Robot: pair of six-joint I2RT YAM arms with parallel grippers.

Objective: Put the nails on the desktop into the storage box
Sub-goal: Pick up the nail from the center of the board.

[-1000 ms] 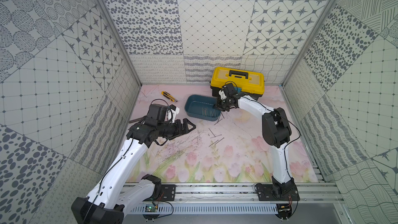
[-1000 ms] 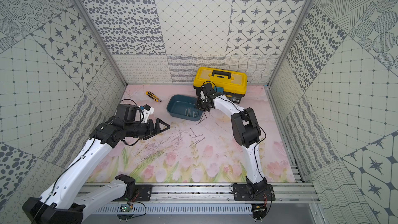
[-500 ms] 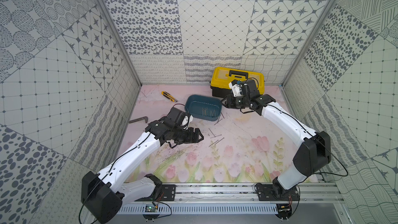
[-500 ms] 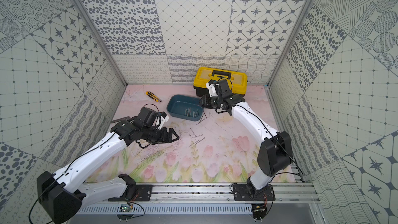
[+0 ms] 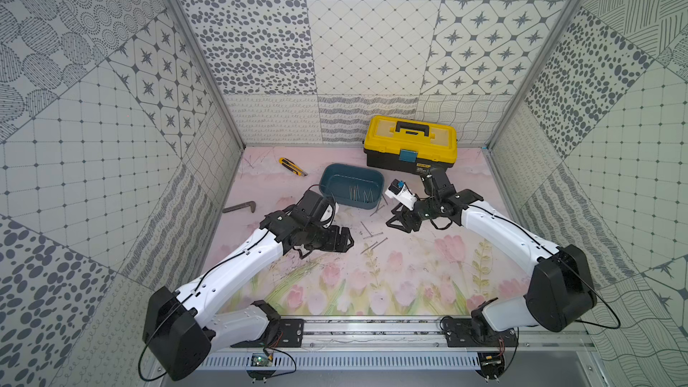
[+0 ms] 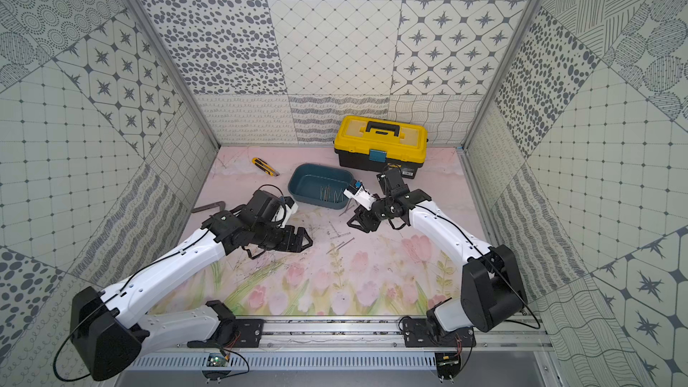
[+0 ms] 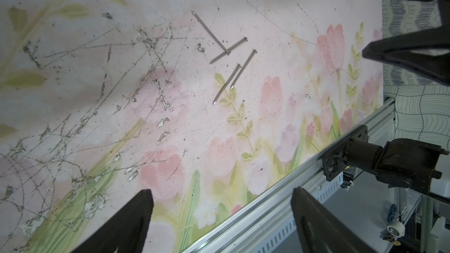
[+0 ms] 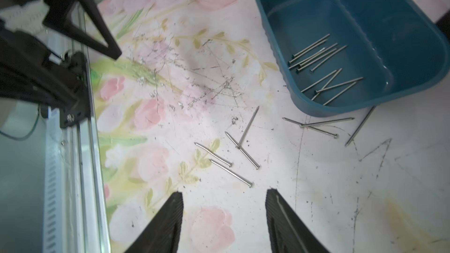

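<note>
About a dozen nails (image 8: 309,49) lie in the box (image 8: 365,8); some seven are left on the surface (image 8: 316,203), on its near side; my left gripper (image 7: 220,191) and right gripper (image 8: 224,191) are both spread, empty.

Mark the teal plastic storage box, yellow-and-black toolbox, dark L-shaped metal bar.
storage box (image 5: 338,184), in a top view, inner floor
toolbox (image 5: 409,142), in a top view, yellow lid
metal bar (image 5: 238,207), in a top view, long shaft
</note>
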